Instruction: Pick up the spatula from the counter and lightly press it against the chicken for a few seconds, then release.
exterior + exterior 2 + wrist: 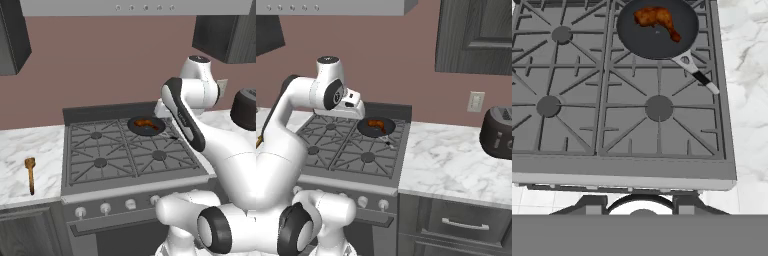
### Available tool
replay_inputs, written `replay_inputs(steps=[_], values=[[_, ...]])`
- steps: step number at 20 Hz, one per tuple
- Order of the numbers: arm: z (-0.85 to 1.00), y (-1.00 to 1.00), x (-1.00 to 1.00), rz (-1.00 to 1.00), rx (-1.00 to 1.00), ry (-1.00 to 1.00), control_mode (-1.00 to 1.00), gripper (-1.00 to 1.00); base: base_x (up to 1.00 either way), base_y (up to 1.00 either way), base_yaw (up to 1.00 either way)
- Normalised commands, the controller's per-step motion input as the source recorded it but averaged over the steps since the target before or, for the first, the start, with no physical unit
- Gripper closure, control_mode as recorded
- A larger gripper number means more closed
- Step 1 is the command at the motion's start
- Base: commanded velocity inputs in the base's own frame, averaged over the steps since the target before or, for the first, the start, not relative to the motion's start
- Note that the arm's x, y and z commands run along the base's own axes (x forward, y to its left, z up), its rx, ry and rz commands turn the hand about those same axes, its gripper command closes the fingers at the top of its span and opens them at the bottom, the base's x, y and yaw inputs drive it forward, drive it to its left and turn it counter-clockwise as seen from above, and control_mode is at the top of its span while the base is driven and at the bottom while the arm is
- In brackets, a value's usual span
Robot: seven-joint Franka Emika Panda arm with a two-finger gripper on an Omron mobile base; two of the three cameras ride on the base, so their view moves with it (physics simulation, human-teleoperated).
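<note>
The spatula [31,174] lies on the marble counter [12,150] left of the stove [130,155] (well apart from the chicken [656,19] in its pan [634,45]). The gripper [638,203] hangs above the stove's front, fingertips apart, holding nothing.

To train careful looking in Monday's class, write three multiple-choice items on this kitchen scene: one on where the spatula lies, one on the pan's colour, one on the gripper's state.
1. Where does the spatula lie?
A) on the counter, left of the stove
B) on the stove's grates
C) on the floor

2. What colour is the pan that holds the chicken?
A) red
B) black
C) white

3. The gripper is:
A) shut on the spatula
B) shut on the pan's handle
C) open and empty

Answers:
1 A: it rests on the marble, apart from the burners.
2 B: the pan's body is dark.
3 C: in the hand view the finger tips stand apart with nothing between them.
</note>
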Motion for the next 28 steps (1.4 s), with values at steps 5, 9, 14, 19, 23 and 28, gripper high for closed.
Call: replay_inputs(steps=[5,9,14,19,23,28], values=[[0.00,0.14,-0.26,0.00,-0.01,-0.03,-1.00,-1.00,0.00,0.00,0.00],[-0.24,0.17,-0.51,-0.01,0.02,0.00,-1.00,-1.00,0.00,0.00,0.00],[-0.25,0.03,-0.25,-0.03,0.06,0.01,-1.00,-1.00,0.00,0.00,0.00],[-0.27,0.02,-0.22,-0.06,0.05,0.02,-1.00,-1.00,0.00,0.00,0.00],[-0.08,0.30,-0.29,-0.04,0.03,-0.01,-1.00,-1.00,0.00,0.00,0.00],[0.01,0.58,-0.23,0.00,0.00,-0.08,-1.00,-1.00,0.00,0.00,0.00]])
